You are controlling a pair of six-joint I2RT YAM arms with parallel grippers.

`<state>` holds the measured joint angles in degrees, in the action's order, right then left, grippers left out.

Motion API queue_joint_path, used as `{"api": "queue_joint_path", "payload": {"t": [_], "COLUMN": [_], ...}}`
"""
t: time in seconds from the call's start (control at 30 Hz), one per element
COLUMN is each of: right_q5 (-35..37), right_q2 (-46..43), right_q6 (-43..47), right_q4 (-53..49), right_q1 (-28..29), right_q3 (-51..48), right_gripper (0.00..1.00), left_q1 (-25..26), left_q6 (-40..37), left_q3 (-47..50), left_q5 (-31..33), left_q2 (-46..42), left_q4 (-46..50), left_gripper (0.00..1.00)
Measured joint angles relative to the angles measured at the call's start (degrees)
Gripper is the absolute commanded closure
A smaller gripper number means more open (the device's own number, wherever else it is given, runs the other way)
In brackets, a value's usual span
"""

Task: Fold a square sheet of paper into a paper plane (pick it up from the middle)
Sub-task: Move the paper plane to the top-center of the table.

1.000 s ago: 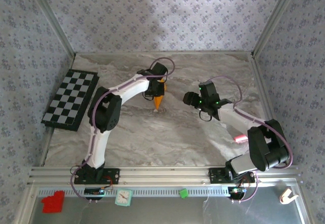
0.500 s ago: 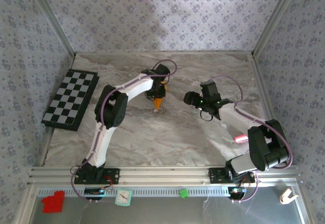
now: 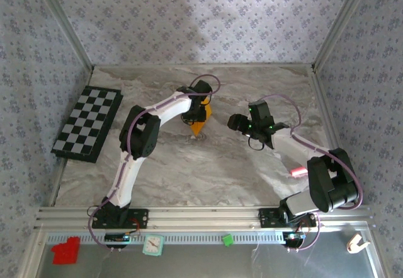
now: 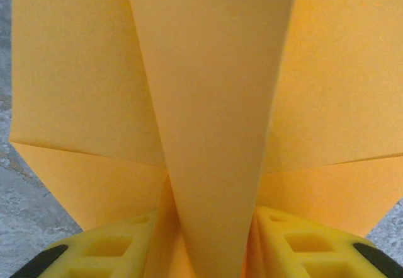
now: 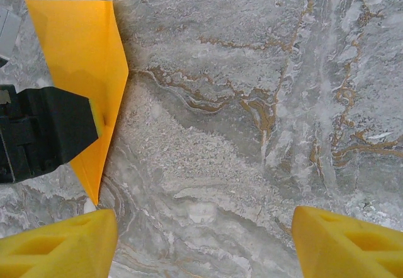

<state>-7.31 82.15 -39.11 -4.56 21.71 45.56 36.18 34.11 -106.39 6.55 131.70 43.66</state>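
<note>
folding looks all but finished: the paper plane (image 3: 199, 125) is at the marbled counter (image 3: 208, 164) in the upper middle of the overhead frame. it is a narrow orange dart with its nose toward the bottom of the frame, under the tip of the left arm (image 3: 157, 109). whether it rests fully on the surface i cannot tell. in the left wrist view the plane (image 4: 214, 101) shows its centre keel rising toward the lens with a wing spread to each side. the yellow pads (image 4: 107, 253) of the left jaws stand close against both sides of that keel; whether they pinch it or merely flank it i cannot tell. the right jaws are wide apart with nothing between them. their pads (image 5: 56, 246) sit in the lower corners of the right wrist view, over bare counter, and the plane (image 5: 82, 51) lies at upper left there with its point aimed down. i judge the step in hand to be setting down or letting go of the finished dart. the next move calls for the left jaws to part fully and lift straight off, so the light paper is not dragged or the keel sprung open. no container is in use. the nearest thing to one is the metal ledge (image 3: 264, 262) along the bottom of the overhead frame, carrying a red block (image 3: 65, 251), a small clock-faced piece (image 3: 152, 245) and a green cube (image 3: 227, 240), all well apart from the paper.
</note>
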Motion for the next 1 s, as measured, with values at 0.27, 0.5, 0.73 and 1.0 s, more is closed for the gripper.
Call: {"api": "queue_joint_path", "payload": {"t": [0.27,0.5,0.73,1.0], "right_q5": [0.00,0.00,0.00,0.00], "right_q2": [0.00,0.00,0.00,0.00], "right_q6": [-0.02,0.00,0.00,0.00], "right_q4": [-0.02,-0.07,-0.46,-0.48], "right_q1": [-0.11,-0.28,-0.37,-0.37], "right_q3": [0.00,0.00,0.00,0.00], "right_gripper": [0.25,0.25,0.25,0.25], "left_q1": [0.20,-1.29,-2.56,-2.60], "left_q6": [-0.31,-2.78,-3.69,-3.58], "left_q3": [-2.73,-8.66,-13.46,-14.01], "left_q5": [3.80,4.63,4.63,4.61], "left_q2": [1.66,5.33,8.26,8.41], "left_q4": [0.37,0.04,-0.20,0.11], "left_gripper": [0.57,0.58,0.62,0.57]}}
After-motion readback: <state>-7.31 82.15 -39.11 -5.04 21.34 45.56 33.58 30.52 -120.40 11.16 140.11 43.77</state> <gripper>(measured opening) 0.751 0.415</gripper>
